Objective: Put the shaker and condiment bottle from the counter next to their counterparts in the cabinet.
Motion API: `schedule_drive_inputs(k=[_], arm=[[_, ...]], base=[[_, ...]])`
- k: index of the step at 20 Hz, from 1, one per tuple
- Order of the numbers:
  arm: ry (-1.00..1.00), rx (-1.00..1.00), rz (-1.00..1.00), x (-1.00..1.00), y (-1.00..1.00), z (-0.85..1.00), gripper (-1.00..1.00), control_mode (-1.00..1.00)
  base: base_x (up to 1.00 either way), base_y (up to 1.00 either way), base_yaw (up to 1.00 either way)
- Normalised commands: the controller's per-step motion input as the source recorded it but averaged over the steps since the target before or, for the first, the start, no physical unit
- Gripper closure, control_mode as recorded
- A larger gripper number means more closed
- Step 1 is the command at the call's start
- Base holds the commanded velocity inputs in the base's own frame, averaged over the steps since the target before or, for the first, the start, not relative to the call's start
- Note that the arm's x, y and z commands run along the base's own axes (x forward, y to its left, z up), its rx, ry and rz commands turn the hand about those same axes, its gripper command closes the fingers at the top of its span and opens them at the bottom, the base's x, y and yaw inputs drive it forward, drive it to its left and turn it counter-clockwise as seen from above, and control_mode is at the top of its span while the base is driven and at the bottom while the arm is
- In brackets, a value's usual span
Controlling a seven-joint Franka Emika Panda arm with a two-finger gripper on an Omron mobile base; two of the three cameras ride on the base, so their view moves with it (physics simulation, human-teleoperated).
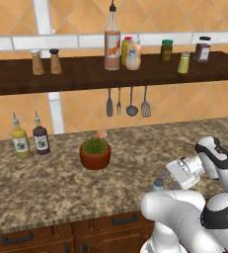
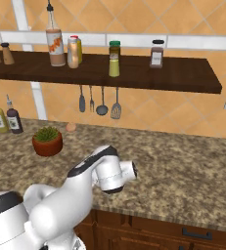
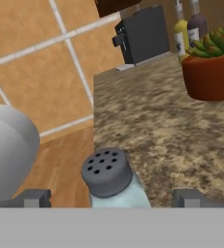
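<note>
Shaker (image 1: 158,185) largely behind arm, seemingly

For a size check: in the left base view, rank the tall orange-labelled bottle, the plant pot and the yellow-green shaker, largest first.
1. Tall orange-labelled bottle
2. Plant pot, broader but shorter and nearer the camera, so its place against the bottle is unsure
3. Yellow-green shaker, clearly smallest

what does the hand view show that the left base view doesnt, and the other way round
Hand view alone: the holes in the shaker top, the open pincer with a fingertip either side of the shaker, and a black appliance at the counter's far end. Left base view alone: the cabinet with its bottles and shakers, and the utensils hanging below. Both: the shaker, the speckled counter, the potted succulent and the two bottles beyond it.
</note>
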Motion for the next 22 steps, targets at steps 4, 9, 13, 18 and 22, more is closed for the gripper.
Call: schedule_drive_inputs(k=[4,9,13,18,22], arm=[[0.02,0.04,0.00,0.00,0.01,-0.08,-1.00,-1.00],[0.06,0.04,0.00,0.01,0.04,-0.06,-1.00,-1.00],[0.08,0.05,0.00,0.04,0.08,-0.02,-1.00,-1.00],[0.06,0.04,0.00,0.00,0.06,-0.01,-1.00,-1.00],[0.01,0.03,0.00,0.00,0.04,0.00,-1.00,-1.00]], base=[[0.00,0.00,0.00],[0.00,0.00,0.00],[0.00,0.00,0.00],[0.00,0.00,0.00],[0.00,0.00,0.00]])
